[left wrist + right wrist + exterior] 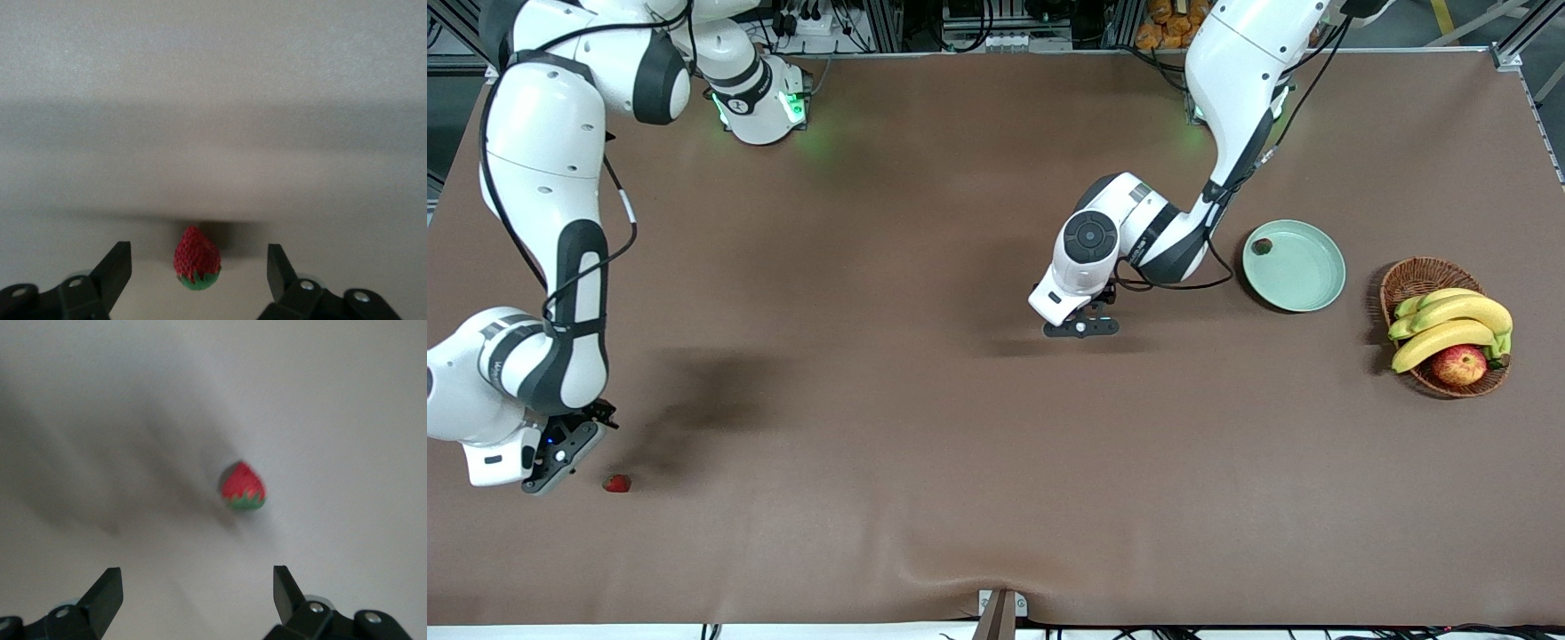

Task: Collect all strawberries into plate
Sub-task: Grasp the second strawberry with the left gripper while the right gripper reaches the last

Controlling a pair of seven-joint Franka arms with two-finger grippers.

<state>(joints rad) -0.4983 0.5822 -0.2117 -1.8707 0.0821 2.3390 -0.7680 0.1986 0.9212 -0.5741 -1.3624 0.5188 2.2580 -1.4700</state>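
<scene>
Brown table mat, mostly bare. Mint-green plate [1295, 265] sits toward the left arm's end, beside a wicker basket [1416, 276] of bananas [1449, 325] and an apple [1458, 364], already holding one strawberry [1261, 246] at its rim. Left gripper [199, 273] is low mid-table, jaws apart straddling a second strawberry [197, 267], likely set to pinch; the front view hides that berry under the wrist. Right gripper [198, 595], jaws apart, hovers at the right arm's end near the third strawberry [616, 483], not yet around it.
</scene>
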